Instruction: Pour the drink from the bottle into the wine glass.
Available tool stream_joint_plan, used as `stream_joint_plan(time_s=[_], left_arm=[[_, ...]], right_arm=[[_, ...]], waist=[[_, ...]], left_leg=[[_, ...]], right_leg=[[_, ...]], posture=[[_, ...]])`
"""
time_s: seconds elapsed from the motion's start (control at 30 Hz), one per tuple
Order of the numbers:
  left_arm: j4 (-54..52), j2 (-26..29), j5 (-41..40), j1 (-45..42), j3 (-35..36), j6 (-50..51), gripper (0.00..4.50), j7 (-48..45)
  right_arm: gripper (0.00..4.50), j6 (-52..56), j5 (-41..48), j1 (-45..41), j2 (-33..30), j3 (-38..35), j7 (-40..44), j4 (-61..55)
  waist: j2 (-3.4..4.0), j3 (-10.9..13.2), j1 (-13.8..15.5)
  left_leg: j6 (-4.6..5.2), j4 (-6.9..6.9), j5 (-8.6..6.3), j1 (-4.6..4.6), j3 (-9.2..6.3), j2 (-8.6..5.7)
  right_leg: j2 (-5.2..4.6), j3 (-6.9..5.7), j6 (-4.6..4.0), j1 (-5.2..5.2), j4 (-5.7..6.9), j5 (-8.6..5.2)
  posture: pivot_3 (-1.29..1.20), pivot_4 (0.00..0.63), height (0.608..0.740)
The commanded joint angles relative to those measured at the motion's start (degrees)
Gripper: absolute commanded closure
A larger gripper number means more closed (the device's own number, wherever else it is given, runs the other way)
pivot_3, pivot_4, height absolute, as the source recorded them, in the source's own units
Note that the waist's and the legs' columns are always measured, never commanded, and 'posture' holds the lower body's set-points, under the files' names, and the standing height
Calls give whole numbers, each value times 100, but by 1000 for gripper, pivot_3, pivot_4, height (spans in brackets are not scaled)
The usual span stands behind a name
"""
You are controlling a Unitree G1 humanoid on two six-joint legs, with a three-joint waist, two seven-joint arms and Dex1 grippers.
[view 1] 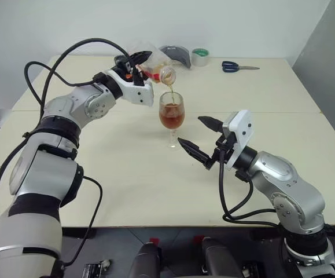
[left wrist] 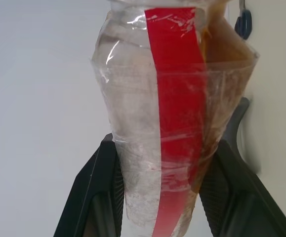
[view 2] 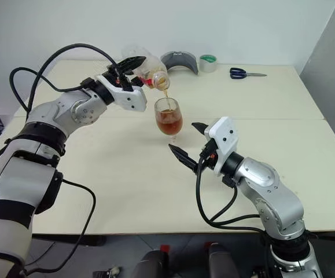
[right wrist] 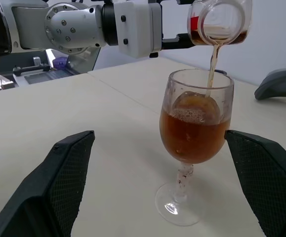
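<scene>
The pour is under way. The left gripper (view 1: 133, 65) is clamped on the small clear plastic bottle with a red label strip (view 1: 151, 65), which lies tipped over with its open mouth above the rim of the clear stemmed wine glass (view 1: 171, 118). A thin stream of the reddish-brown, translucent drink (right wrist: 212, 63) falls from that mouth into the bowl of the glass. In the left wrist view the two black fingers (left wrist: 91, 190) press the bottle's sides, and what drink is left has pooled toward the neck.

The glass stands upright on the cream tabletop (view 1: 115, 174), its bowl filled well past half, with a little froth on the surface. The right gripper (view 1: 201, 138) hovers just beside the glass, on the near side of it, fingers spread wide and pointing toward the glass, short of it and touching nothing.

Judging by how little drink remains in the bottle, the pour is close to its end. The next move probably calls for holding the mouth steady above the rim until the stream thins, then rolling the bottle back upright without knocking the glass, and setting it down well apart from the glass.
</scene>
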Motion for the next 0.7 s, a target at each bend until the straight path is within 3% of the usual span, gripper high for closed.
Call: stream_joint_plan(time_s=[0.03, 0.23, 0.4, 0.53, 0.7], left_arm=[[-179, -25, -453, 81, 303, 28, 2808, -273], [-378, -193, -1134, 341, 665, 195, 2808, -917], [-730, -564, -2288, 654, 1313, 742, 2808, -1958], [-1361, -862, -3462, 1032, 2029, 1901, 2808, -2762], [-2408, -858, -4403, 1762, 2837, 3649, 2809, -2996]], right_arm=[[0, -109, 37, -143, 63, -20, -30, -196], [0, -232, -35, -219, 99, -17, -7, -140], [0, -431, -181, -245, 65, 52, 54, -106], [0, -472, -236, -224, -75, 158, 199, -115], [0, -124, -77, -317, -323, 252, 450, -118]], waist=[[0, 0, -17], [0, 0, -41], [0, 0, -50], [0, 0, -59], [0, 0, -139]], left_leg=[[0, 0, 0, 1, 0, 0], [0, 1, 0, 0, -2, 1], [0, 3, 0, -1, -3, 1], [0, 4, 0, 0, -3, 2], [0, 5, 0, 4, -3, 8]], right_leg=[[0, 0, 0, 0, 1, 0], [0, 0, 0, 0, 3, 0], [0, -1, -1, 0, 2, 0], [0, 0, -1, 0, 4, 0], [3, 2, -1, 0, 8, 0]], posture=[[0, 150, 740], [0, 150, 740], [0, 150, 740], [0, 150, 740], [0, 150, 740]])
